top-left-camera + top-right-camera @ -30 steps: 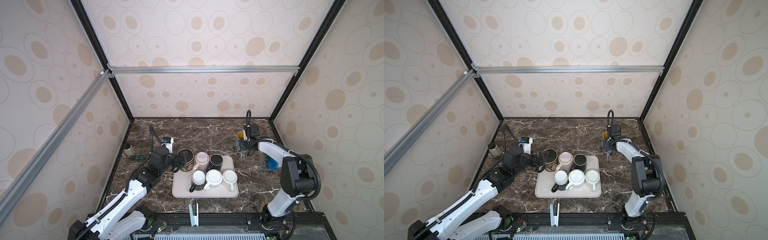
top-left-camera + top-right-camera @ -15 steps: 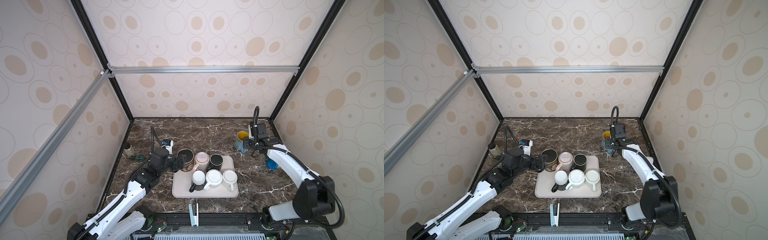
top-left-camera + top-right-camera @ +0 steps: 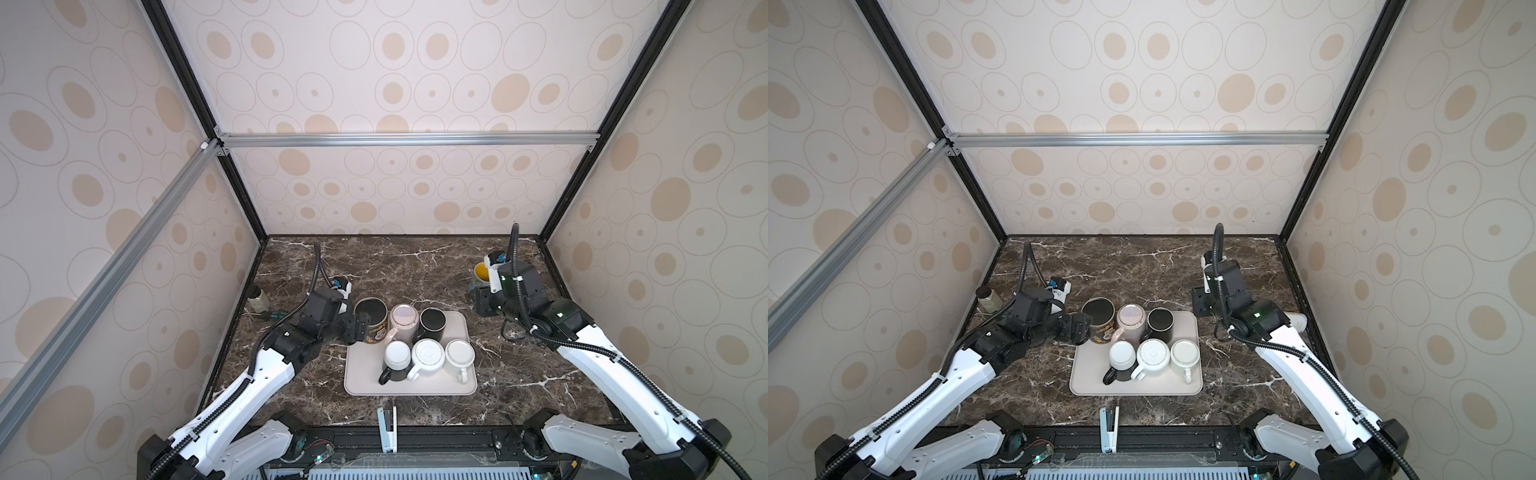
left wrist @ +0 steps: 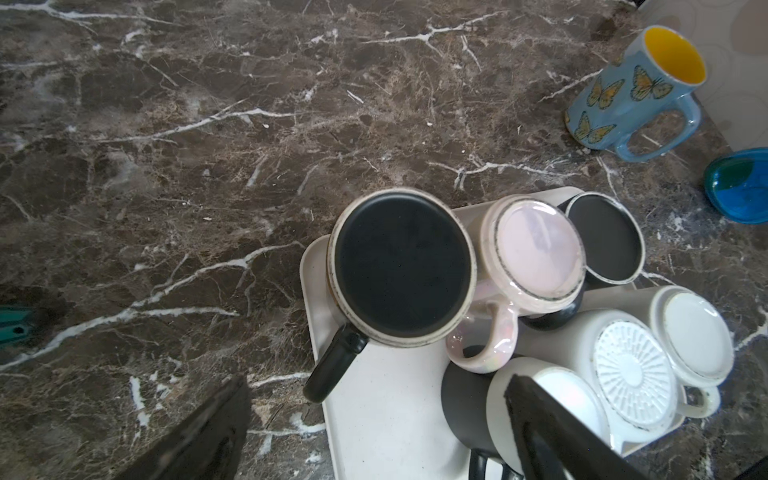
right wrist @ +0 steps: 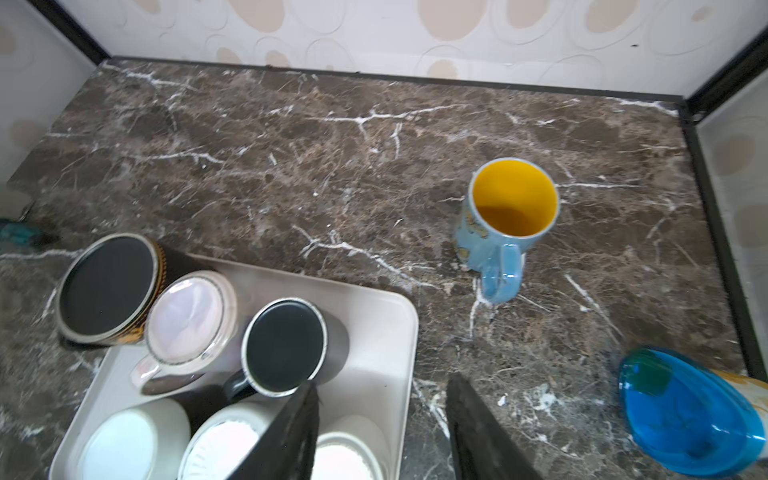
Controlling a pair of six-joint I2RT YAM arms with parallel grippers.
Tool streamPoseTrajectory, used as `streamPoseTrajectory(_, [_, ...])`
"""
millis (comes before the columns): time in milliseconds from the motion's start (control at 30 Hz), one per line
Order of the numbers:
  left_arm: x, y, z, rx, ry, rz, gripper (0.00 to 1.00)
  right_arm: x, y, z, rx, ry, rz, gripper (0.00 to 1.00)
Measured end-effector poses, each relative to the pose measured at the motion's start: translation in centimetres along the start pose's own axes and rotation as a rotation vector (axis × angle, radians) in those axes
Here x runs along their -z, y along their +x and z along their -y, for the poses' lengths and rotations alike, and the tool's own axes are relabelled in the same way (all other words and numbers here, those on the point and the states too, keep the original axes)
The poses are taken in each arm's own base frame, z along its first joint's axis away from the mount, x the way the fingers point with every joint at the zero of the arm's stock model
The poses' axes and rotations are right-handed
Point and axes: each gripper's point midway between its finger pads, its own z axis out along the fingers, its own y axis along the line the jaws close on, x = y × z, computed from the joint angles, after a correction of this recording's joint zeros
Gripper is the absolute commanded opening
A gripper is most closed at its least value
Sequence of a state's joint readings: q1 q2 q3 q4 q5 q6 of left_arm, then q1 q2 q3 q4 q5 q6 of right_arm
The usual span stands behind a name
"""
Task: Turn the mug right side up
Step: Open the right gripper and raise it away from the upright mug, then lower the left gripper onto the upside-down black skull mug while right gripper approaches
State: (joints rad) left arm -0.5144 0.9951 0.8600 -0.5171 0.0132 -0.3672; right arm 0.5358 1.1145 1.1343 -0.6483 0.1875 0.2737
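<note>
Six upturned mugs (image 3: 428, 357) crowd the far part of the tray (image 3: 415, 388), packed too close for a gripper to pass between them; only the tray's near strip, near left part and far right corner lie bare. Beyond the tray the surface (image 3: 407, 266) runs open to the back wall. Right of the tray stand the butterfly mug (image 5: 513, 216) and a blue object (image 5: 685, 411), well apart; left of it, a small jar (image 3: 258, 298) sits by the wall.

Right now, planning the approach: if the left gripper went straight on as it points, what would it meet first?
Most likely the handle of the large upside-down dark mug, straight ahead of the open left gripper; depth is uncertain.
</note>
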Motion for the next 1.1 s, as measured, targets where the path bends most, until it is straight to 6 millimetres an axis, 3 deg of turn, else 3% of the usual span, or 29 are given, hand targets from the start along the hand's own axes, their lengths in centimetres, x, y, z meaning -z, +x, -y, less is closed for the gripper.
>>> streamPoseTrajectory(133, [0.5,-0.5,0.1,-0.015,0.002,0.006,0.97,-1.0,1.1,-2.4,0.055,-0.043,-0.067,0.51])
streamPoseTrajectory(233, [0.3,0.0,0.1,-0.016,0.005,-0.008,0.97,-1.1,1.8,-3.1,0.076,-0.053,-0.095,0.51])
streamPoseTrajectory(567, [-1.3,2.8,0.3,-0.004,0.042,-0.083,0.98,-0.8,3.8,-3.4,0.063,-0.061,-0.128,0.51])
streamPoseTrajectory(933, [-4.6,6.2,0.9,0.010,0.083,-0.202,1.00,-1.3,5.1,-2.9,0.052,-0.037,-0.144,0.51])
streamPoseTrajectory(1100, [-4.8,6.3,1.2,0.012,0.104,-0.201,1.00,-1.6,5.7,-2.8,0.038,-0.034,-0.154,0.51])
